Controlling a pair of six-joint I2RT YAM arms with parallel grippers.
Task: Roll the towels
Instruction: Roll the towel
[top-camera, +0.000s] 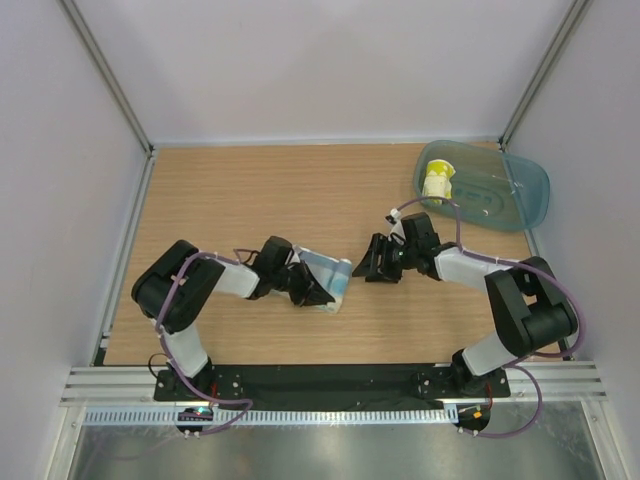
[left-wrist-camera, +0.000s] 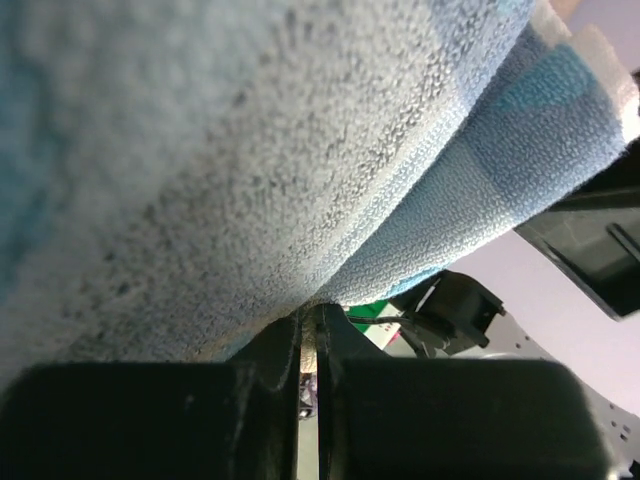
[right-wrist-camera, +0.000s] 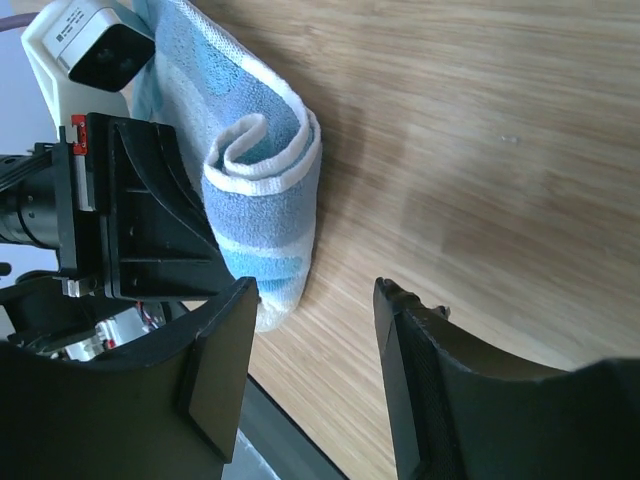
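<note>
From above, I see the towel (top-camera: 330, 272) lying near the middle of the tabletop (top-camera: 250, 190), partly rolled, with the left jaws set at its near end. The right jaws hang just beside its right edge. A teal tray (top-camera: 515, 190) sits at the far right corner with a yellow-and-white roll (top-camera: 437, 181) in it.

On the left wrist camera, blue and white terry fills the upper left of the frame. The left jaws are pressed together with only a slit between them, and their tips pinch the cloth where it meets them.

On the right wrist camera, the right jaws are spread wide with bare wood between them. The towel's spiral end faces me, just beside the left-hand finger (right-wrist-camera: 220, 370).
</note>
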